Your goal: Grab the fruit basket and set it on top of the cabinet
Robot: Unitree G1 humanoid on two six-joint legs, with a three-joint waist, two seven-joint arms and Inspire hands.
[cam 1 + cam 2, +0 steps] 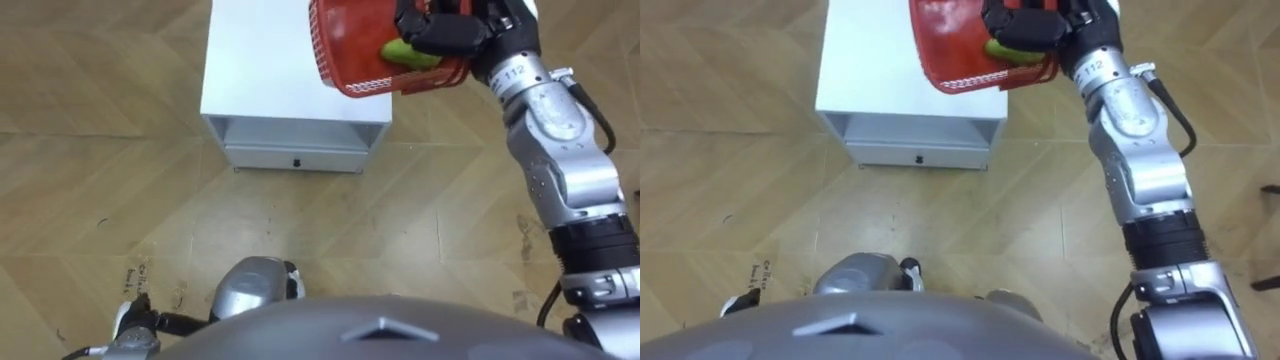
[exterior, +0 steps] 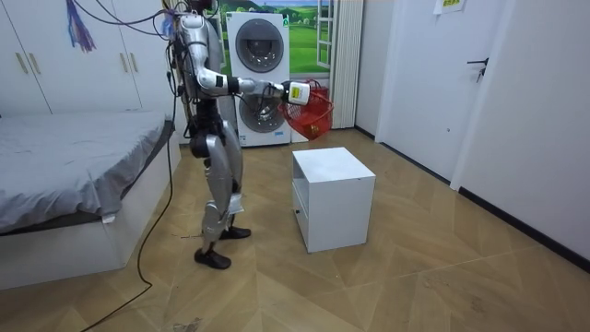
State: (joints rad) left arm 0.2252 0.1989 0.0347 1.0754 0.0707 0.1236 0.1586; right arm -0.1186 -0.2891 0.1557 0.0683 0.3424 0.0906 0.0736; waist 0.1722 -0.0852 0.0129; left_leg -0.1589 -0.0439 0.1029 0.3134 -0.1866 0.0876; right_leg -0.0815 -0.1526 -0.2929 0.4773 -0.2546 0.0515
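Red mesh fills the top of your eye views: the fruit basket (image 1: 345, 50) is up in the air, tipped toward you and clear of everything beneath it. Your right robot hand (image 1: 445, 30) carries it, dark fingers curled tight over the near rim. A green fruit (image 1: 408, 55) lies inside, just under that grip.

Below the basket and well apart from it is the low white bench (image 1: 260, 70), its drawer (image 1: 295, 158) facing you and closed. Your left robot hand (image 1: 138, 322) hangs low at the lower left, above the wooden floor (image 1: 90, 200); it is wide open.

The room view gives you what the eyes cannot (the whole stance). You stand upright between the bed (image 2: 74, 148) on the room view's left and the bench on its right, arm stretched forward at chest height, the basket hanging out over the bench. A washing machine (image 2: 258, 46) stands behind you.
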